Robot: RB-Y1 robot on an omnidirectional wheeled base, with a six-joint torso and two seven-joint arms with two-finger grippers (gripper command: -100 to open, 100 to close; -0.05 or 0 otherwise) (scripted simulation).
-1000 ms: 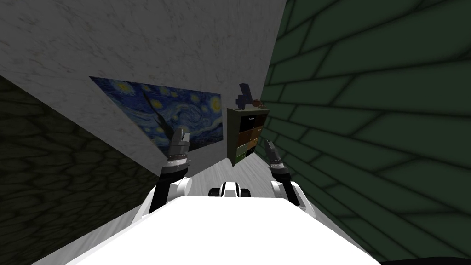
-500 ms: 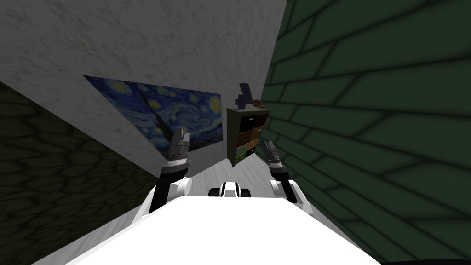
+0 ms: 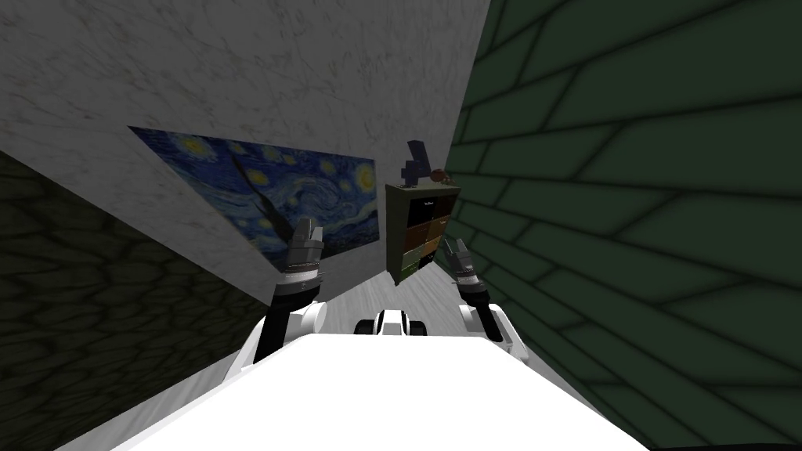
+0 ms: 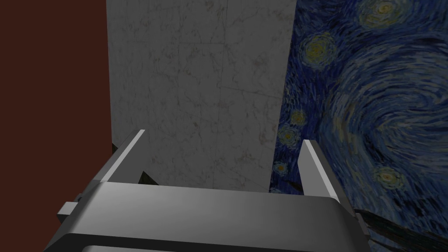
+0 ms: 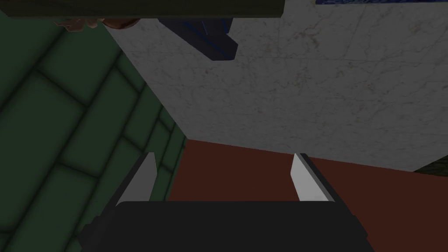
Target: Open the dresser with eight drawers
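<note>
Head view places the dresser (image 3: 419, 231) at frame centre, well apart from us, beside the green wall (image 3: 626, 196). Both pairs of jaws stand spread and empty. Drifting right on approach, we judge, could scrape our right arm (image 3: 476, 296) along that wall.

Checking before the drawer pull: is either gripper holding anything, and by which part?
Nothing is held. The left gripper and right gripper are both open and empty, short of the dresser.
</note>
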